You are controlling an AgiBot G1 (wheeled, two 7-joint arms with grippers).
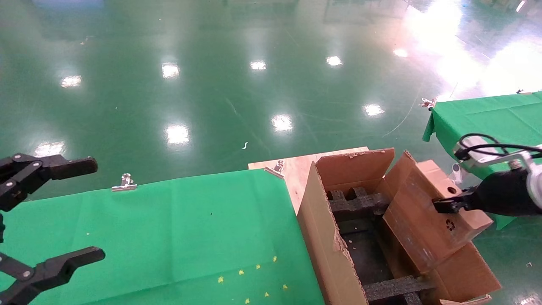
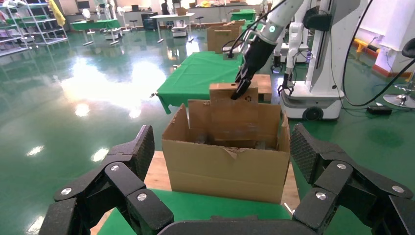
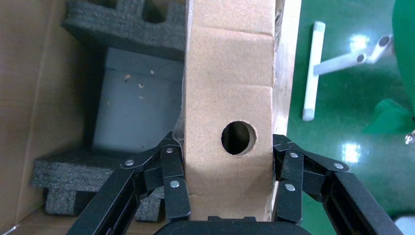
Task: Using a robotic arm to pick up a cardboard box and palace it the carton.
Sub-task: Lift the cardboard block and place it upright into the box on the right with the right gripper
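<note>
Your right hand (image 3: 230, 196) is clamped on the cardboard box (image 1: 427, 212), tilted partly inside the carton (image 1: 334, 254) against its right flap; lowered like this it may snag that flap or the foam inserts (image 1: 360, 203); left hand (image 1: 55, 216) idles apart over the counter (image 1: 169, 228).

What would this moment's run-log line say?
right gripper: shut on cardboard box | box: partly inside carton | left gripper: open, idle
</note>
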